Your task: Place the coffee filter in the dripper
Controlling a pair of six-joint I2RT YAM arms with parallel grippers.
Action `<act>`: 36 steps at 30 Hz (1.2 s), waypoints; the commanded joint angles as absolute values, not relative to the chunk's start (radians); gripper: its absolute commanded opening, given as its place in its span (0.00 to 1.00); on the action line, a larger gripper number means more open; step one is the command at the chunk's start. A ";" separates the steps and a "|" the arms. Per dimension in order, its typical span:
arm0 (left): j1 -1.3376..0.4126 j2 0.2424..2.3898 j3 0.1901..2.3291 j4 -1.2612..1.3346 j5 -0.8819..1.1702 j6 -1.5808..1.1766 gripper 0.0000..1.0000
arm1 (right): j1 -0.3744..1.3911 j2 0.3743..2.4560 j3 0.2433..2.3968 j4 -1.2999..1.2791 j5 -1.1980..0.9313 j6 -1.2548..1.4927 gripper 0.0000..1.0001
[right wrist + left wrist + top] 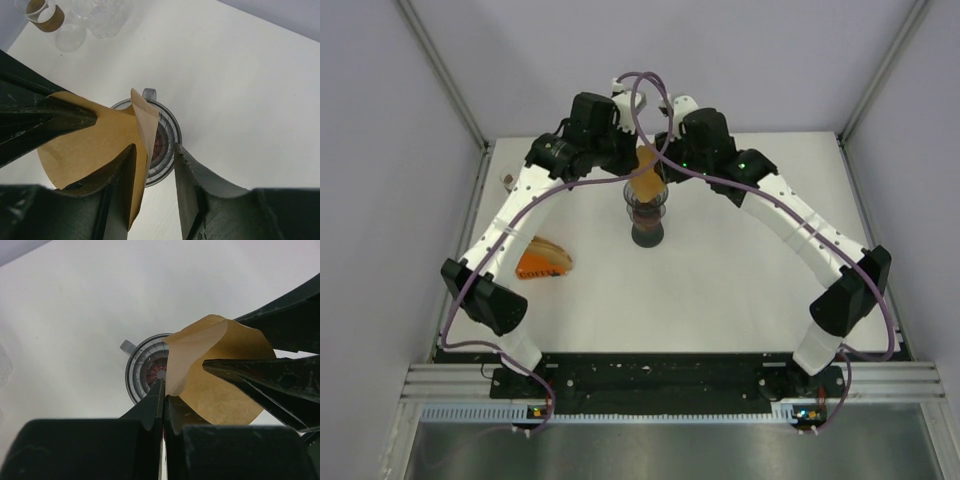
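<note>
Filter paper, the brown coffee filter, hangs in the air directly over the dripper, partly spread into a cone with one fold curling toward the left wrist camera; its lower edge is near the dripper's rim, though whether the two touch cannot be told. The dripper is clear and ribbed with a small handle, and it sits atop a dark base near the middle of the white table, a little toward the far side. Pale grey walls close the table in on the left, right and back, and a metal rail runs along the near edge where both arms are bolted. The left gripper has its fingers pressed together on the filter's upper part, pinching the paper well above the rim. The right gripper stands with its fingers spread, one on each side of the filter's wall, the paper lying against the inner face of one finger. Both arms arch in from the sides and meet over the dripper. An orange object lies on the table's left part, well apart from the dripper, and some clear glassware and a brown ring sit near the far left corner. A broad stretch of white tabletop lies between the dripper and the arm bases and out toward the right wall.
</note>
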State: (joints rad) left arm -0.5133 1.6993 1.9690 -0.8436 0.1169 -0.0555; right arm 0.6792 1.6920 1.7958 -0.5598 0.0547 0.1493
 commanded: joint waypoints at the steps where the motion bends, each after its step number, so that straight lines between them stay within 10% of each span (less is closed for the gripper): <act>1: -0.489 1.746 1.971 -0.865 0.166 -0.130 0.00 | 0.650 1.667 1.793 -0.565 0.017 0.155 0.38; 20: -0.477 1.839 1.939 -0.914 0.153 -0.123 0.00 | 0.606 1.776 1.798 -0.564 -0.118 0.184 0.33; 36: -0.473 1.781 2.017 -0.922 0.127 -0.069 0.66 | 0.597 1.773 1.896 -0.586 -0.112 0.118 0.40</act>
State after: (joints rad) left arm -0.4728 1.8492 1.9659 -0.9371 0.1314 -0.0925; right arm 0.5949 1.7782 1.7996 -0.6018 -0.1104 0.1596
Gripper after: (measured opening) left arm 0.627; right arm 0.403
